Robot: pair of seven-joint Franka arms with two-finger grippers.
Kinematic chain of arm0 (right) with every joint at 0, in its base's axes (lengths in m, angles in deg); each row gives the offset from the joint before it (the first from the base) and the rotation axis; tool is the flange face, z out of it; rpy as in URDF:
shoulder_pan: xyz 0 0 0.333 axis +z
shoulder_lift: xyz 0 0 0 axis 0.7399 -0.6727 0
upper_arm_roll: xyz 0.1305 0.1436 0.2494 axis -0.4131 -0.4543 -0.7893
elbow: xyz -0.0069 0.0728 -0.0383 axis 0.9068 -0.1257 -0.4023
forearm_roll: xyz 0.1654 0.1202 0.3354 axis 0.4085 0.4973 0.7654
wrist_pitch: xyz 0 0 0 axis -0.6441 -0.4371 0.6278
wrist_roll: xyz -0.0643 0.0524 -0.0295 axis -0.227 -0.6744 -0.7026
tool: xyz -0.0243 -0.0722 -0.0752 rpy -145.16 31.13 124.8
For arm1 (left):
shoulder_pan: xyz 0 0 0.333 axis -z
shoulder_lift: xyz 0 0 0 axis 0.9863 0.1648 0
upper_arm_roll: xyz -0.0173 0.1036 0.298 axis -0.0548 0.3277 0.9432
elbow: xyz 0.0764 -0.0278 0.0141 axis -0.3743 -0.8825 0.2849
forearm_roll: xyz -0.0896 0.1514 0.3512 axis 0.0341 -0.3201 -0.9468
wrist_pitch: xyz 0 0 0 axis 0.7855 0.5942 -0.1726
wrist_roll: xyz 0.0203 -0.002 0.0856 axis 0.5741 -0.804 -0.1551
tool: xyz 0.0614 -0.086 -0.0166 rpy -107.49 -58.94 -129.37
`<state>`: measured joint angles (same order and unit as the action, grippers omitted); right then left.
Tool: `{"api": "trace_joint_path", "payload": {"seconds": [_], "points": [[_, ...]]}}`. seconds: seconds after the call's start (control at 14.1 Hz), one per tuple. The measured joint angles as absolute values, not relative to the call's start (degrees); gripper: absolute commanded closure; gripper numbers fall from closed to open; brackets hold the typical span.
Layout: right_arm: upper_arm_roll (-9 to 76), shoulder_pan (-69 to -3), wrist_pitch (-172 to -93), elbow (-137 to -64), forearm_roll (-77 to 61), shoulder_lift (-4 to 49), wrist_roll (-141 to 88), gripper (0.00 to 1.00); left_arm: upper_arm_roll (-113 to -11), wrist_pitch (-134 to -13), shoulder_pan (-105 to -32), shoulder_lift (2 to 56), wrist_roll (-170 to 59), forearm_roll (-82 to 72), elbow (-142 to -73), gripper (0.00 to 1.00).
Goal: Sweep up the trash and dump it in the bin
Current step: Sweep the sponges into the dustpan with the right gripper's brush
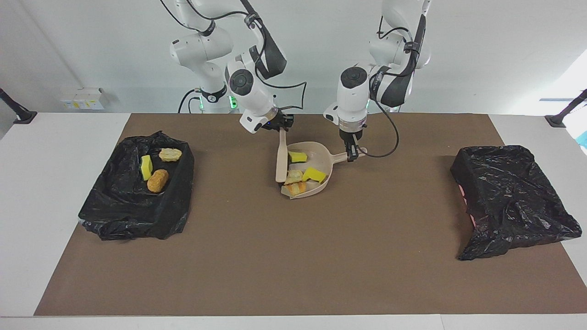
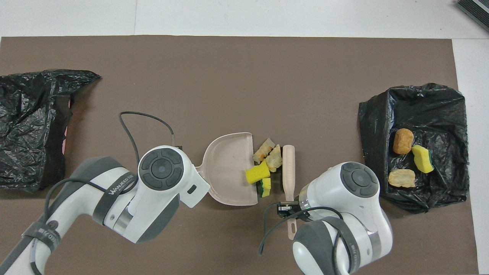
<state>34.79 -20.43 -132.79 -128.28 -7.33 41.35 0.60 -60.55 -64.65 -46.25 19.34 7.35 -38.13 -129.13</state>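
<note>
Four trash scraps (image 1: 302,174) sit at the mouth of the dustpan (image 2: 225,168), partly swept in; three more (image 1: 157,168) already lie in the black-lined bin (image 1: 114,215) at the right arm's end of the bench. Dumping remains. The right gripper (image 1: 280,124), fingers clamped on the brush (image 1: 280,158), leans it against the pile; the left gripper (image 1: 352,153), fingers closed on the dustpan handle, tilts the pan.

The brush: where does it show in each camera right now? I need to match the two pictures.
Facing view: the brush stands near the middle, at the dustpan's open edge, gripped by the right gripper.
Overhead view: the brush lies lower centre, beside the scraps at the dustpan's mouth.
Shared landmark: the black bag holding three scraps, at the right arm's end of the table.
</note>
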Motion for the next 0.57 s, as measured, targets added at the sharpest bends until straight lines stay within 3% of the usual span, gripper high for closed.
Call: {"api": "trace_joint_path", "payload": {"seconds": [0.21,0.57], "points": [[34.8,-18.9,-132.4,-125.0,-7.0,41.1,2.7,1.0,-60.4,-67.7,-46.3,19.4,6.7,-38.1,-130.1,1.0],[35.9,-21.3,-121.1,-120.1,-12.5,43.0,3.6,1.0,-59.9,-68.1,-47.0,19.5,5.5,-38.0,-130.0,1.0]]}}
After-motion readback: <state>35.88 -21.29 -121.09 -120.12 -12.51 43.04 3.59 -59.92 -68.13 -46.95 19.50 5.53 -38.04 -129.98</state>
